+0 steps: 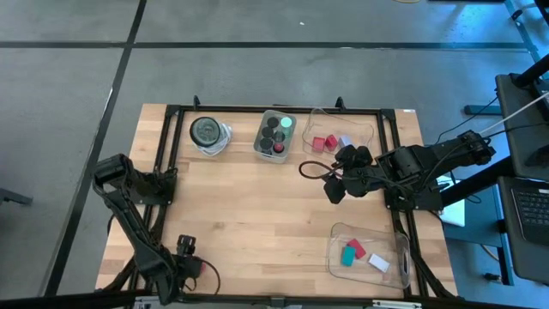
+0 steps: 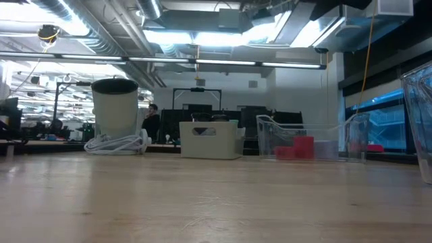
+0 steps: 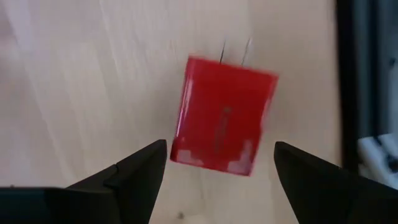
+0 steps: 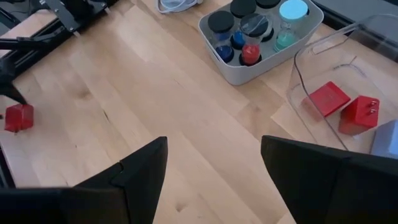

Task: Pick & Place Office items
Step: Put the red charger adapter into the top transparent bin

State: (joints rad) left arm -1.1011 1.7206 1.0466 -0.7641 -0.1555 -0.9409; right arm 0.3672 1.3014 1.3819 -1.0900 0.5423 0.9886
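On the wooden counter (image 3: 74,93), a red block (image 3: 222,117) is lying just ahead of and between the spread fingers (image 3: 134,171) of the left gripper (image 3: 221,163), untouched, while the right gripper (image 4: 214,163) is hovering with fingers parted, gripping nothing.

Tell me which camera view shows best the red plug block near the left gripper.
The left wrist view: the red plug block fills it, prongs visible. The right wrist view shows it small; the high view barely; the low view not.

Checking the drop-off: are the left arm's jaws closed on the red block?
No: in the left wrist view the jaws stand apart, and the red block lies on the wooden table between them, untouched.
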